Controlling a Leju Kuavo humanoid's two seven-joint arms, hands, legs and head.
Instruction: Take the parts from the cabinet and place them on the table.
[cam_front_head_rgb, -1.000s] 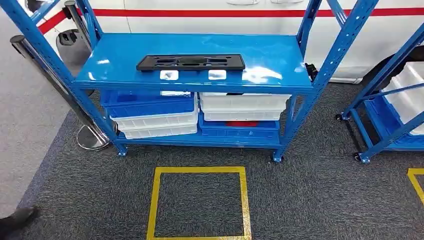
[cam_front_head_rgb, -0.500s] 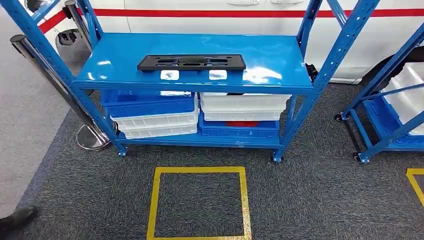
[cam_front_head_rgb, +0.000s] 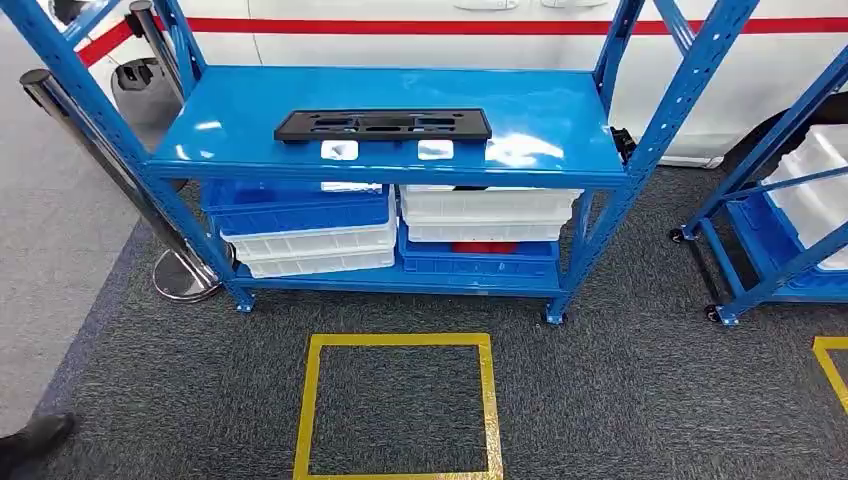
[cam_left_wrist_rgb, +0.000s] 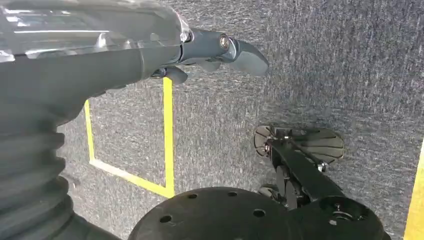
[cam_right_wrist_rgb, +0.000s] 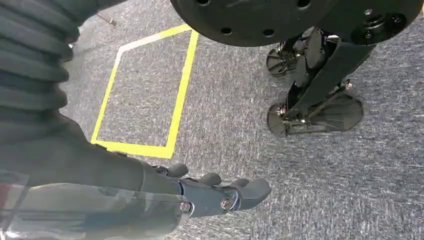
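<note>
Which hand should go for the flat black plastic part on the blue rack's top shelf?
Neither clearly. The flat black plastic part lies centred on the blue metal rack, and both the left hand and right hand hang empty over carpet. Its long shape likely suits both hands.

Dark grey carpet (cam_front_head_rgb: 620, 400) covers the floor, marked with a yellow tape square (cam_front_head_rgb: 398, 404) in front of a blue metal rack (cam_front_head_rgb: 655, 130) that holds white and blue bins (cam_front_head_rgb: 310, 225) on its low shelf. A second blue rack (cam_front_head_rgb: 775, 215) with white bins stands to the right on castors, and a chrome post (cam_front_head_rgb: 110, 165) with a round base stands at the left, where the carpet meets a paler grey floor (cam_front_head_rgb: 50, 270). Behind the racks runs a white panel (cam_front_head_rgb: 400, 45) with a red stripe (cam_front_head_rgb: 400, 25), and light glares off the blue shelf top
</note>
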